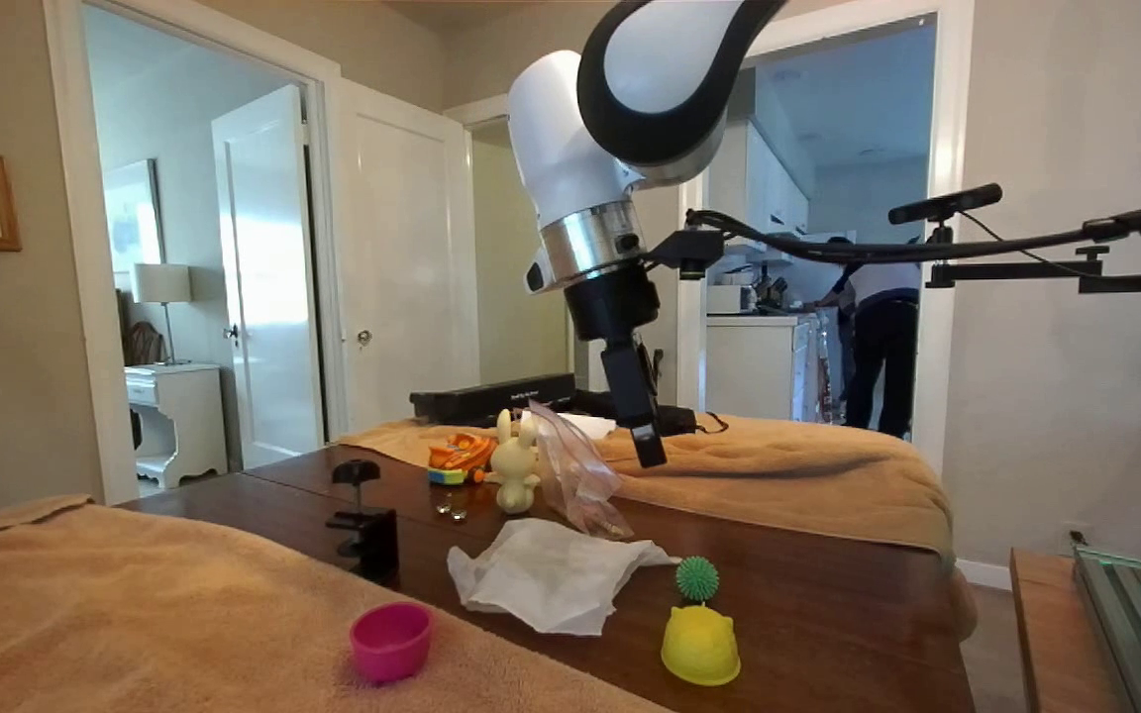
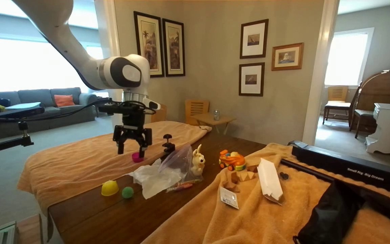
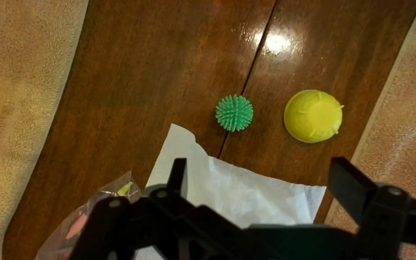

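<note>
My gripper [image 2: 131, 152] is open and empty, held in the air above the table; it also shows in an exterior view [image 1: 649, 451]. In the wrist view its spread fingers [image 3: 258, 169] frame a crumpled white paper [image 3: 244, 191], which lies flat on the wood below [image 1: 559, 574]. A green spiky ball [image 3: 234, 113] rests on the table just beyond the paper. A yellow cup [image 3: 313, 116] with small ears stands upside down beside the ball, apart from it. Both also show in an exterior view, the ball [image 1: 697, 578] and the cup [image 1: 700, 646]. The gripper touches nothing.
A clear plastic bag [image 2: 178, 159], a cream rabbit figure [image 2: 197, 162] and an orange toy vehicle [image 2: 232, 160] stand near the paper. A pink cup [image 1: 390, 642] sits on the tan towel [image 1: 184, 614]. A black clamp [image 1: 364, 525] is fixed nearby. A long black box [image 2: 350, 169] lies on another towel.
</note>
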`<state>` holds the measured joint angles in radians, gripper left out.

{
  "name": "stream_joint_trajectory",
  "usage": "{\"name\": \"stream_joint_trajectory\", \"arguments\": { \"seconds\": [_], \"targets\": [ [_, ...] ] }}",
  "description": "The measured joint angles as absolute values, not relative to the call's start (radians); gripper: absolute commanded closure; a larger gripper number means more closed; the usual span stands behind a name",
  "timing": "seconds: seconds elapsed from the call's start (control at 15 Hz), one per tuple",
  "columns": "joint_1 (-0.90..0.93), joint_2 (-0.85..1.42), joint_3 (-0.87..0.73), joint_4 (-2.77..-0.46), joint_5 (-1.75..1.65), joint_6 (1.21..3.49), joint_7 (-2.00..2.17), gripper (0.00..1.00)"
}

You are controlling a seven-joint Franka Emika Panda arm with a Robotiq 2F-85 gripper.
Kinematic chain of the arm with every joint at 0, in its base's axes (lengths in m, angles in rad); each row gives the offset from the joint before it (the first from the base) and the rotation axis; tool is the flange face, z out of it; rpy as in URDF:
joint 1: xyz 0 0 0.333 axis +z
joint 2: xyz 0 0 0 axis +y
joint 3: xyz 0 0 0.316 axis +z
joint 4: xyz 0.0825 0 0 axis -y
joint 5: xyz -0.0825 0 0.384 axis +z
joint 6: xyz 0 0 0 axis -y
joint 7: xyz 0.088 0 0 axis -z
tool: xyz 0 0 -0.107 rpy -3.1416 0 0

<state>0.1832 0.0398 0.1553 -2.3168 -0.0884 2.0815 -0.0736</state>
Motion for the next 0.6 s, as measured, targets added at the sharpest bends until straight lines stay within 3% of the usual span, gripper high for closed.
{"name": "stream_joint_trajectory", "arguments": {
  "seconds": [0.6],
  "targets": [
    [0.168,0.037,0.148,-2.348,-0.089,2.08,-0.151,0.0]
  ]
}}
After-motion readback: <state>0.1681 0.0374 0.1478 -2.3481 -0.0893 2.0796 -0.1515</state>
